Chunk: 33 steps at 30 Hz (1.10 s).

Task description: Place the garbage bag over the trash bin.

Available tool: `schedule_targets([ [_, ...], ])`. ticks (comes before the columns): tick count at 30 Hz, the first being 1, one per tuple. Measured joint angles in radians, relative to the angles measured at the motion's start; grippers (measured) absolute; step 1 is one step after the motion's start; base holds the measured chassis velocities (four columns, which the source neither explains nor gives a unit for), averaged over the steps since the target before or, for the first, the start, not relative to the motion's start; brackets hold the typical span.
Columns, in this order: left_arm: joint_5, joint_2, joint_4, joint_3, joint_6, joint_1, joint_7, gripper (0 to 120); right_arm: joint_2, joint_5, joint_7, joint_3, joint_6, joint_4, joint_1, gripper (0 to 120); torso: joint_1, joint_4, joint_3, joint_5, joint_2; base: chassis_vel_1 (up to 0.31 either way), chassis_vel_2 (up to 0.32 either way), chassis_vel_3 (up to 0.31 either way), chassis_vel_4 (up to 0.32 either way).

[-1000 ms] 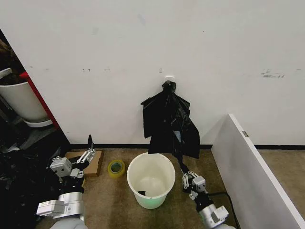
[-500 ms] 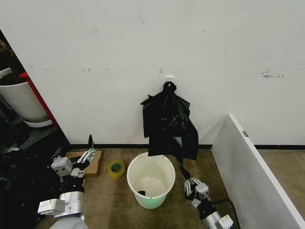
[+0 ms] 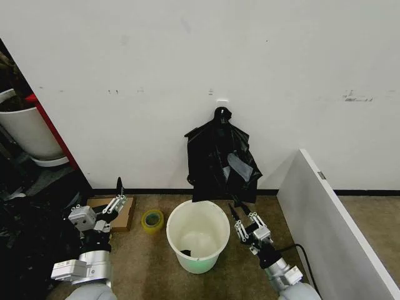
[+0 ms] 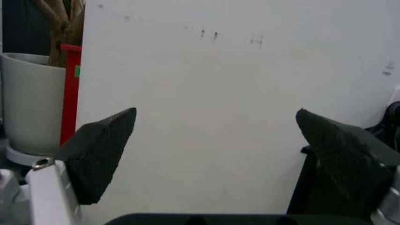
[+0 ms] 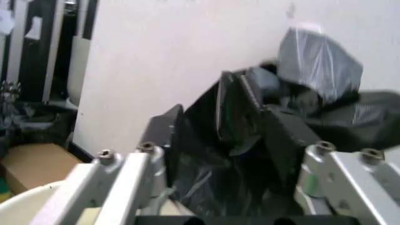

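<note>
The white trash bin (image 3: pixel 198 234) stands on the floor by the wall, with a small black scrap inside it. Above it a knotted bundle of black bags (image 3: pixel 215 150) hangs from a wall hook. One loose, glossy garbage bag (image 3: pixel 239 167) sags at the bundle's lower right. My right gripper (image 3: pixel 242 215) is open just under that bag's bottom edge, to the right of the bin, holding nothing. In the right wrist view its fingers (image 5: pixel 164 129) frame the black plastic (image 5: pixel 231 154) without touching it. My left gripper (image 3: pixel 115 196) is parked low on the left, open (image 4: pixel 216 159).
A tape roll (image 3: pixel 152 220) and a flat cardboard piece (image 3: pixel 124 214) lie left of the bin. A white panel (image 3: pixel 337 231) runs along the right. A big white planter pot (image 3: pixel 25 131) and a dark heap (image 3: pixel 25 237) are at the left.
My right gripper was shut on the bag's lower tip, pulling it down in a strand. It is now open and higher, and the bag has sprung back up to the bundle.
</note>
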Motion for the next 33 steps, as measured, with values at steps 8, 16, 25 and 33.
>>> schedule_targets([
  [8,0.001,-0.006,0.0,0.0,0.0,-0.003,0.001,100,-0.046,-0.156,0.171,0.012,-0.031,0.048,-0.065,75,0.0,0.0,0.0,-0.0002,0.0,0.0,0.0,0.0,0.0],
  [16,0.003,-0.011,-0.003,0.001,0.001,-0.003,0.001,100,-0.027,0.109,0.383,-0.133,-0.282,0.053,-0.02,99,0.0,0.0001,0.0,-0.0001,0.0,0.0,0.0,0.0,0.0],
  [25,0.005,-0.011,-0.007,-0.001,-0.001,0.005,0.002,100,0.03,0.462,0.41,-0.168,-0.354,0.15,0.035,100,0.0,0.0001,0.0,-0.0004,0.0,0.0,0.0,0.0,0.0],
  [33,0.023,-0.016,-0.01,0.005,-0.008,0.017,0.002,100,0.049,-0.049,0.391,-0.128,-0.312,0.048,0.12,100,0.0,0.0,0.0,-0.0002,0.0,0.0,0.0,0.0,0.0],
])
